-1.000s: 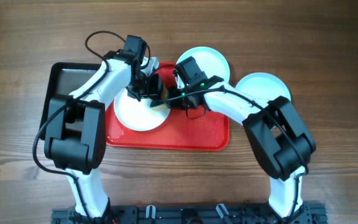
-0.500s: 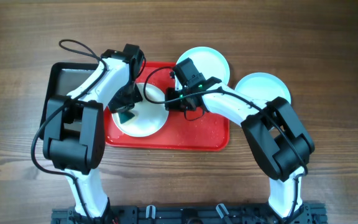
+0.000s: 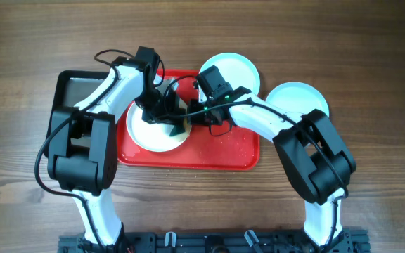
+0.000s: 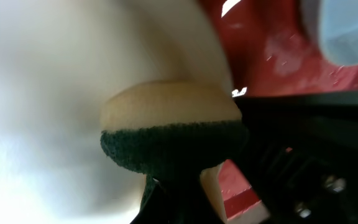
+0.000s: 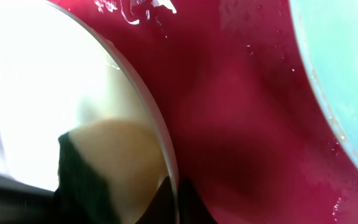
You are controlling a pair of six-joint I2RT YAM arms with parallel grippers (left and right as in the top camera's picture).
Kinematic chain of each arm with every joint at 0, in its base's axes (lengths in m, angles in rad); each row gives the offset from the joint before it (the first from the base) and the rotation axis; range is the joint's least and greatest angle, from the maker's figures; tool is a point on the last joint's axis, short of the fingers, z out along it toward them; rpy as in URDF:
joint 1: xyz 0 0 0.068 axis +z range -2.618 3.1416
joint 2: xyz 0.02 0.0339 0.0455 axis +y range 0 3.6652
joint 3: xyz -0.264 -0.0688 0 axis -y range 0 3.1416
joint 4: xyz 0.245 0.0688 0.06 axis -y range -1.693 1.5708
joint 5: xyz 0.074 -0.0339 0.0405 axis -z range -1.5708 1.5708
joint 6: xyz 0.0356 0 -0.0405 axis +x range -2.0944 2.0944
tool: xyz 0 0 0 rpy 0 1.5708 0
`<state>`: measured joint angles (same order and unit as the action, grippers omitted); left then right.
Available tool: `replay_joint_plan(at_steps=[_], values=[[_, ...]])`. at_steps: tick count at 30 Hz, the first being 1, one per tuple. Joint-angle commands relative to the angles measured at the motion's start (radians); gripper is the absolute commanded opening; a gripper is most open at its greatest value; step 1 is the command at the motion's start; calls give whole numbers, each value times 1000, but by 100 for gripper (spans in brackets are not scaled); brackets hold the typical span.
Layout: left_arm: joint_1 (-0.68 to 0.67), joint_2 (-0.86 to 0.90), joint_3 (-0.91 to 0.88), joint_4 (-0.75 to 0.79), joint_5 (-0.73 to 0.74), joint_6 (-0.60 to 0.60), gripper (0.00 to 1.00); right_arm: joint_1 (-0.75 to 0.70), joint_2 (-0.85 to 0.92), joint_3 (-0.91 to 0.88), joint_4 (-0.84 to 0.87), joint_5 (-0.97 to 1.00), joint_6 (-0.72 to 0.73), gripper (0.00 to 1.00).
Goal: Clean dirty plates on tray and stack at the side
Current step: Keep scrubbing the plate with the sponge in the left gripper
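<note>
A pale plate (image 3: 148, 132) lies on the left part of the red tray (image 3: 223, 151). My left gripper (image 3: 166, 118) is shut on a yellow sponge with a dark green scouring side (image 4: 173, 134) and presses it on this plate (image 4: 48, 93) near its right rim. My right gripper (image 3: 190, 116) is shut on that plate's right rim (image 5: 160, 143), one finger on each side (image 5: 174, 202). The sponge (image 5: 107, 165) shows just beside the rim. A second plate (image 3: 236, 70) lies at the tray's back right corner. A third plate (image 3: 295, 98) lies on the table to the right.
A smaller black tray (image 3: 74, 90) stands left of the red tray, under my left arm. The red tray's floor (image 5: 241, 112) is wet with drops. The second plate's edge (image 5: 347, 68) is close on the right in the right wrist view. The wooden table (image 3: 371, 56) surrounds everything.
My left gripper has swept the sponge across the plate from its lower left to its right side, next to the right gripper. The right gripper has kept its hold on the rim.
</note>
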<state>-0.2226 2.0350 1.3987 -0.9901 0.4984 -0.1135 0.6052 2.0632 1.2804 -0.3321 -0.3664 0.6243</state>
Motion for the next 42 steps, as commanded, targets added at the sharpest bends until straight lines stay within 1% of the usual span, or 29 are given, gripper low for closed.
replay_joint_plan(at_steps=[1, 4, 7, 10, 12, 14, 16, 18, 19, 20, 23, 25, 27, 32, 34, 38, 42], values=[[-2, 15, -5, 75, -76, -154, 4, -5, 21, 5, -1, -2, 3, 4], [-2, 15, -5, 111, -324, -291, 4, -5, 21, 5, 0, -2, 3, 4], [-2, 15, -5, 80, -600, -400, 4, -5, 21, 5, 0, -2, 2, 4], [-2, 15, -5, -3, -776, -475, 4, -5, 21, 5, 0, -2, -4, 4], [-2, 15, -5, -45, -821, -482, 4, -5, 21, 5, 0, -2, -4, 4], [-2, 15, -5, -87, -819, -481, 4, -5, 21, 5, 0, -2, -4, 4], [-3, 15, -5, -129, -777, -439, 4, -5, 21, 5, 0, -2, -4, 4], [-3, 15, -5, -146, -645, -309, 4, -5, 21, 5, 1, -2, -4, 4], [-3, 15, -5, -149, -556, -238, 4, -5, 21, 5, 2, -2, -5, 4], [-3, 15, -5, -152, -425, -146, 4, -5, 21, 5, 2, -2, -4, 4], [-3, 15, -5, -152, -108, 39, 4, -5, 21, 5, 1, -2, -5, 4], [-5, 15, -5, -138, -11, 83, 4, -5, 21, 5, 0, -2, -4, 4], [-15, 15, -5, -93, 23, 79, 4, -5, 21, 5, 0, -2, -4, 4], [-54, 15, -5, 65, 19, 53, 4, -5, 21, 5, -2, -2, -5, 4], [-56, 15, -5, 135, -41, 27, 4, -5, 21, 5, -2, -2, -5, 4], [-50, 15, -5, 207, -336, -118, 4, -5, 21, 5, -2, -2, -13, 4], [-21, 15, -5, 194, -647, -237, 4, -5, 21, 5, -2, -2, -14, 4]])
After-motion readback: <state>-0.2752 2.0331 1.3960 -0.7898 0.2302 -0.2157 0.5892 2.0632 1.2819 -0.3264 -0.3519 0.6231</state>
